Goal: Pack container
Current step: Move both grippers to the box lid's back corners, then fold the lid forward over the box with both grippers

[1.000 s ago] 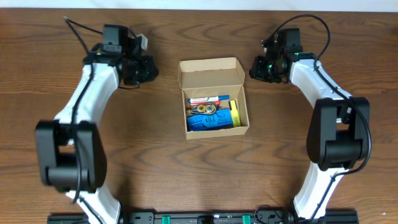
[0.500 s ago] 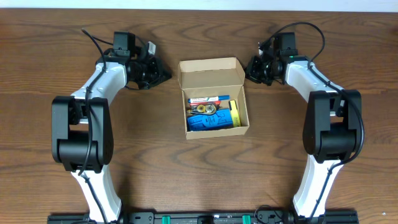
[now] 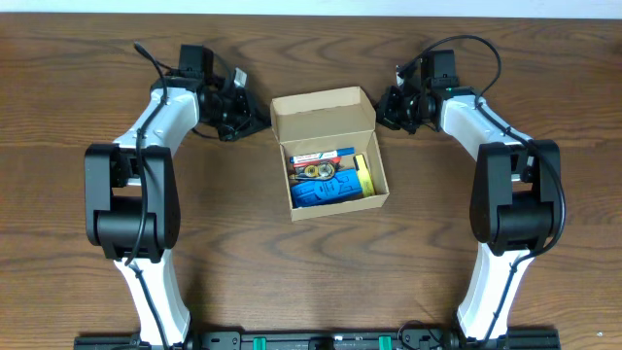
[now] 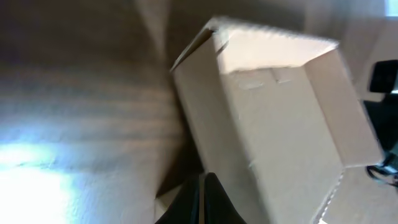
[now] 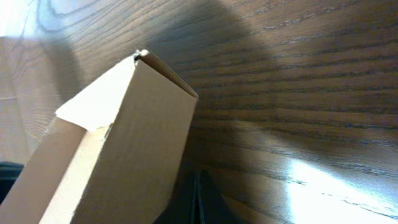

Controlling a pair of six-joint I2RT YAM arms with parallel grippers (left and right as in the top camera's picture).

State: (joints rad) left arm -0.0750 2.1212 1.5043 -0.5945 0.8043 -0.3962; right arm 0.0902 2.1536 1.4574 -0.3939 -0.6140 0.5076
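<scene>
The container (image 3: 326, 115), a tan cardboard box with its hinged lid raised, sits mid-table. Inside lie a blue item (image 3: 326, 191), a yellow item (image 3: 363, 175) and a red and white pack (image 3: 321, 156). My left gripper (image 3: 260, 121) is shut, its tips against the lid's left edge; the lid (image 4: 273, 118) fills the left wrist view above the closed tips (image 4: 204, 193). My right gripper (image 3: 380, 114) is shut at the lid's right edge; the lid (image 5: 118, 149) shows in the right wrist view beside the closed tips (image 5: 198, 193).
The wooden table (image 3: 243, 253) spreads around the box. Both arms reach in from the sides, their bases at the front edge.
Both grippers have moved inward to the lid's side edges. The lid has turned slightly counter-clockwise and the box has shifted slightly left.
</scene>
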